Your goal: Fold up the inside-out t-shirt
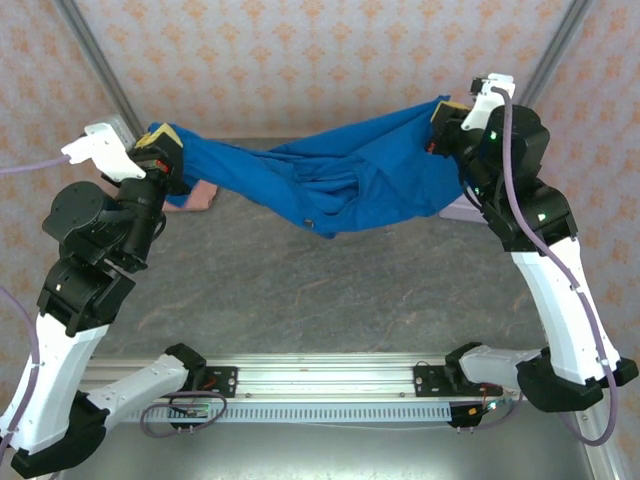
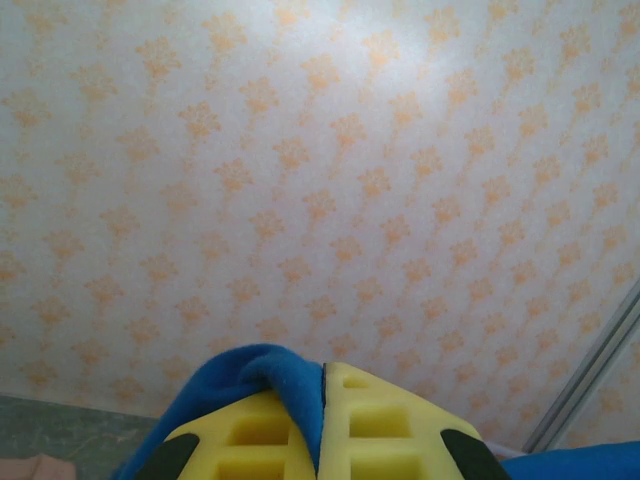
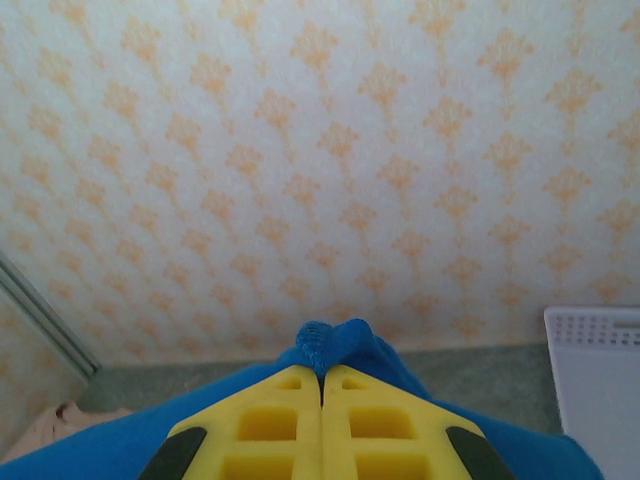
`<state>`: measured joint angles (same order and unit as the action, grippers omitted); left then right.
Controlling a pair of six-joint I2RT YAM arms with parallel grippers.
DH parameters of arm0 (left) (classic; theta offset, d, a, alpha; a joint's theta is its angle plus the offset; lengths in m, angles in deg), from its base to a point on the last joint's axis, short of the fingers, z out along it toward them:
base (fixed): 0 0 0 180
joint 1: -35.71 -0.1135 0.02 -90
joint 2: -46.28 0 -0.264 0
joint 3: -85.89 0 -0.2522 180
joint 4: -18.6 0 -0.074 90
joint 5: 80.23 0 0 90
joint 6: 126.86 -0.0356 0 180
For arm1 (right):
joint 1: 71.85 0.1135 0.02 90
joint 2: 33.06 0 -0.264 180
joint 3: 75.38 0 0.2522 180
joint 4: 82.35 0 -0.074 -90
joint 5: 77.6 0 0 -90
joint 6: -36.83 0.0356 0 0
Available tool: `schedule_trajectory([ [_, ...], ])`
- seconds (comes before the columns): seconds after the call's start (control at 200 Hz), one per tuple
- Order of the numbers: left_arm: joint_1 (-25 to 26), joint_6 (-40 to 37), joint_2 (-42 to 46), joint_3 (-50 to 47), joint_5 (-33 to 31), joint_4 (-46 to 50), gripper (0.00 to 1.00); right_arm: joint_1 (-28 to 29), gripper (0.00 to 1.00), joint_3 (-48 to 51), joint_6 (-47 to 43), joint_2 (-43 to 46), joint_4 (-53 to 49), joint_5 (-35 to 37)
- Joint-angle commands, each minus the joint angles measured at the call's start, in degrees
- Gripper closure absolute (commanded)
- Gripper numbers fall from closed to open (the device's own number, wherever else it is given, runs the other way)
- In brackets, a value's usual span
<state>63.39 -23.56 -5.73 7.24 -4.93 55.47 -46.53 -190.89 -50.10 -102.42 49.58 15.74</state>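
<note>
A pale wall papered with small orange floral motifs (image 1: 300, 60) backs the scene, and below it lies the grey marbled tabletop (image 1: 300, 290). The royal-blue short-sleeved cotton t-shirt (image 1: 340, 180) hangs in the air above the far part of the table, stretched like a hammock between the two arms, its middle sagging in bunched folds toward the surface. The left black-and-white arm (image 1: 80, 260) rises at the left side, the right black-and-white arm (image 1: 540, 240) at the right. A salmon-pink cloth (image 1: 200, 192) lies on the table beneath the shirt's left end, and a pale lavender perforated plastic bin (image 3: 595, 380) stands at the far right. The left gripper (image 2: 322, 375) has its yellow foam-padded fingers (image 2: 375, 420) pressed together on a fold of the blue fabric; the right gripper (image 3: 321, 378) likewise pinches a tuft of the shirt's other end between closed yellow fingers (image 3: 265, 425)
</note>
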Motion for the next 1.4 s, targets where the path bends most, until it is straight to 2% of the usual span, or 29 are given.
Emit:
schedule_trajectory([
  [0.0, -0.38, -2.66, -1.18, 2.41, 1.25, 3.66, 1.00, -0.23, 1.00, 1.13, 0.23, 2.63, -0.28, -0.08],
  [0.045, -0.35, -2.94, -2.50, 2.82, 0.08, 4.23, 1.00, -0.19, 1.00, 1.88, 0.27, 1.87, -0.44, 1.41],
  [0.14, -0.87, -3.43, -7.56, 5.25, -3.21, 7.31, 1.00, -0.58, 1.00, 2.18, -1.06, -5.80, -1.76, 8.24],
  [0.215, -1.56, -2.87, -12.91, 7.81, -2.99, 10.30, 1.00, -4.66, 0.99, -0.27, 0.72, -15.22, -4.23, 8.86],
  [0.3, -2.37, -1.36, -19.62, 9.96, -2.00, 12.84, 1.00, -10.08, 0.89, -8.16, 4.15, -28.54, -11.10, 1.76],
  [0.385, -3.93, 0.82, -27.04, 11.21, -1.58, 13.63, 1.00, -10.43, 0.72, -16.10, 3.58, -39.26, -18.05, 1.24],
  [0.48, -6.38, 3.71, -36.97, 13.11, -1.58, 12.84, 1.00, -8.81, 0.56, -11.03, 2.68, -39.92, -15.73, -0.81],
  [0.585, -9.52, 6.65, -49.89, 18.28, -1.33, 11.30, 1.00, -7.82, 0.48, 1.82, 3.63, -34.68, -11.76, -4.18],
  [0.63, -10.63, 7.08, -55.27, 22.88, 0.35, 13.52, 0.85, -7.28, 0.46, 7.85, 4.41, -31.47, -10.82, -5.01],
  [0.696, -11.24, 6.05, -61.38, 28.15, 1.95, 17.31, 0.49, -6.23, 0.45, 17.38, 6.25, -25.95, -9.57, -6.05],
  [0.721, -11.22, 5.45, -62.16, 28.92, 2.47, 18.45, 0.38, -6.07, 0.44, 20.90, 7.26, -24.12, -9.57, -6.42],
  [0.781, -11.25, 5.29, -60.45, 25.73, 4.56, 18.72, 0.23, -6.14, 0.42, 29.10, 10.10, -18.91, -10.30, -7.28],
  [0.836, -11.16, 6.46, -54.46, 17.15, 8.36, 16.24, 0.14, -6.11, 0.40, 35.48, 12.30, -15.05, -11.14, -6.07],
  [0.946, -10.45, 12.27, -38.53, -8.30, 18.68, 5.88, 0.08, -7.42, 0.39, 44.26, 16.66, -10.82, -10.75, -6.02],
  [1.031, -7.85, 15.79, -28.43, -23.12, 21.88, 4.13, 0.08, -10.91, 0.39, 48.83, 19.10, -11.62, -8.54, -11.88],
  [1.111, -2.55, 16.94, -21.90, -32.92, 21.47, 8.55, 0.10, -11.18, 0.40, 50.42, 19.22, -13.87, -8.13, -13.12],
  [1.171, 1.08, 20.84, -18.34, -39.60, 23.27, 10.55, 0.12, -11.26, 0.40, 51.44, 19.55, -15.49, -7.32, -14.10],
  [1.286, 5.69, 24.77, -13.40, -48.88, 28.43, 8.71, 0.15, -11.28, 0.41, 52.85, 19.75, -18.04, -5.74, -15.73],
  [1.391, 8.84, 22.83, -13.64, -52.18, 30.61, 5.03, 0.15, -11.39, 0.44, 53.79, 19.28, -19.40, -4.53, -15.46],
])
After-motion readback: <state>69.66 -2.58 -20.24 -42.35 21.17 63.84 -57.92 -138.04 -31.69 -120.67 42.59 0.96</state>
